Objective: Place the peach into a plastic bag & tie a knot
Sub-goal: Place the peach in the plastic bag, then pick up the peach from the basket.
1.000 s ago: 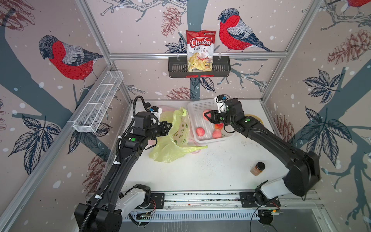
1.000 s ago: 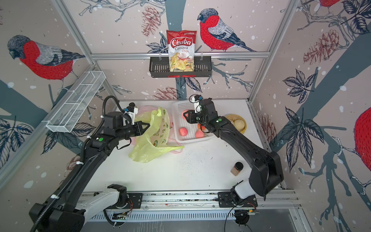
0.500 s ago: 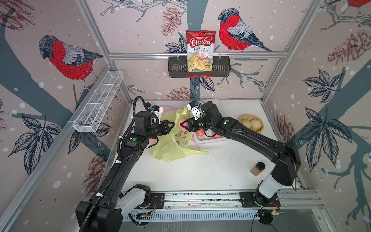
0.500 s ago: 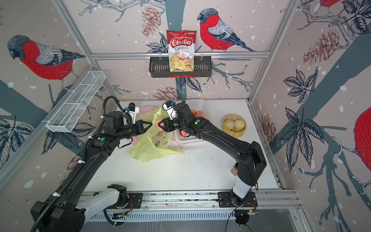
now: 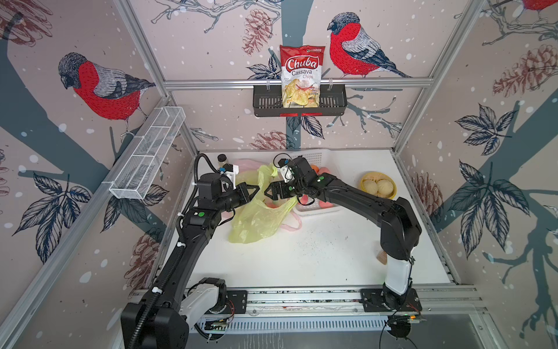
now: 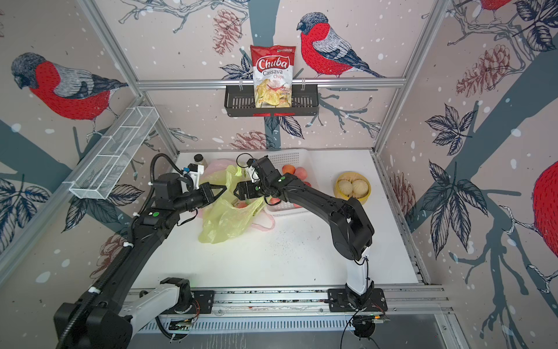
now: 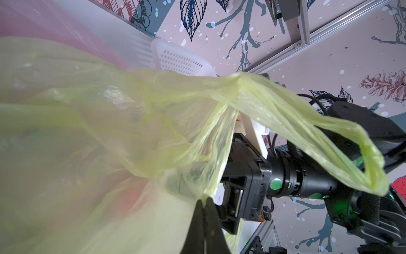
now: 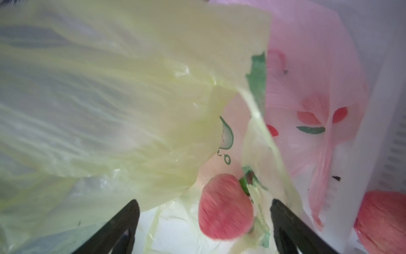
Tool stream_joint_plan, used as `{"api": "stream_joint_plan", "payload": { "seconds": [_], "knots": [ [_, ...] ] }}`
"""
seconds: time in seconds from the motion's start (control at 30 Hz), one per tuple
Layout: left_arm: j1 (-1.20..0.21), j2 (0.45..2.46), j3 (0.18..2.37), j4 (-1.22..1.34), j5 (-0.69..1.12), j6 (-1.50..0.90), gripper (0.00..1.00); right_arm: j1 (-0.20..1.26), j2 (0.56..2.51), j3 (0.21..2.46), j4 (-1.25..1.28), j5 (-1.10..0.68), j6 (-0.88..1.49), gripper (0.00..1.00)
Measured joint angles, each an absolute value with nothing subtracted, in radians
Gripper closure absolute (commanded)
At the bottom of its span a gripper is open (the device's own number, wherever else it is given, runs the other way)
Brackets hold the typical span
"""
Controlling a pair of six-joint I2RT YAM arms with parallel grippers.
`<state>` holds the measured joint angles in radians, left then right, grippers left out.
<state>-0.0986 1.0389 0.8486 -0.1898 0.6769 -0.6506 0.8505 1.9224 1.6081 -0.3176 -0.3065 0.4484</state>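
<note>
Left gripper (image 7: 204, 203) clamped on bag (image 5: 259, 217) rim; right gripper (image 8: 203, 201) jaws apart, peach (image 8: 225, 205) loose in the bag below them. Risk: thin rim may slip the left pinch, mouth collapses, peach rolls out.

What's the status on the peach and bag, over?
Left gripper shut on rim of yellow bag. Right gripper open, peach loose in the bag's mouth. No knot yet; nothing seen blocking.

bag (image 5: 259, 217) is thin glossy plastic, basket (image 5: 314, 157) matt plastic.
</note>
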Motion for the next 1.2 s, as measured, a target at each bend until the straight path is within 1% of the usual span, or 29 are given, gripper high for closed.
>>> {"api": "stream_joint_plan", "payload": {
  "seconds": [0.1, 0.23, 0.27, 0.37, 0.5, 0.57, 0.7, 0.83, 1.0, 1.1, 1.17, 1.2],
  "knots": [
    [-0.064, 1.037, 0.816, -0.165, 0.706, -0.661, 1.00, 0.846, 1.905, 1.589, -0.316, -0.315, 0.448, 0.09],
    [-0.029, 1.044, 0.783, -0.160, 0.727, -0.657, 1.00, 0.808, 1.797, 1.499, -0.317, -0.313, 0.444, 0.18],
    [-0.025, 1.050, 0.779, -0.161, 0.729, -0.651, 1.00, 0.794, 1.761, 1.469, -0.319, -0.305, 0.442, 0.19],
    [-0.020, 1.075, 0.767, -0.171, 0.728, -0.625, 1.00, 0.731, 1.649, 1.368, -0.322, -0.272, 0.419, 0.19],
    [-0.017, 1.101, 0.736, -0.170, 0.728, -0.595, 1.00, 0.623, 1.565, 1.236, -0.313, -0.217, 0.417, 0.11],
    [-0.017, 1.104, 0.723, -0.171, 0.728, -0.593, 1.00, 0.602, 1.589, 1.221, -0.319, -0.205, 0.407, 0.11],
    [-0.017, 1.102, 0.719, -0.169, 0.729, -0.576, 1.00, 0.590, 1.737, 1.272, -0.334, -0.191, 0.379, 0.12],
    [-0.017, 1.099, 0.719, -0.169, 0.730, -0.572, 1.00, 0.593, 1.861, 1.325, -0.342, -0.191, 0.365, 0.15],
    [-0.017, 1.092, 0.719, -0.170, 0.731, -0.569, 1.00, 0.601, 1.971, 1.404, -0.344, -0.212, 0.364, 0.17],
    [-0.017, 1.082, 0.717, -0.170, 0.732, -0.569, 1.00, 0.605, 2.019, 1.448, -0.342, -0.224, 0.364, 0.22],
    [-0.017, 1.077, 0.717, -0.170, 0.732, -0.569, 1.00, 0.607, 2.043, 1.463, -0.339, -0.229, 0.364, 0.30],
    [-0.017, 1.075, 0.717, -0.170, 0.732, -0.569, 1.00, 0.607, 2.051, 1.466, -0.338, -0.231, 0.365, 0.36]
  ]
}}
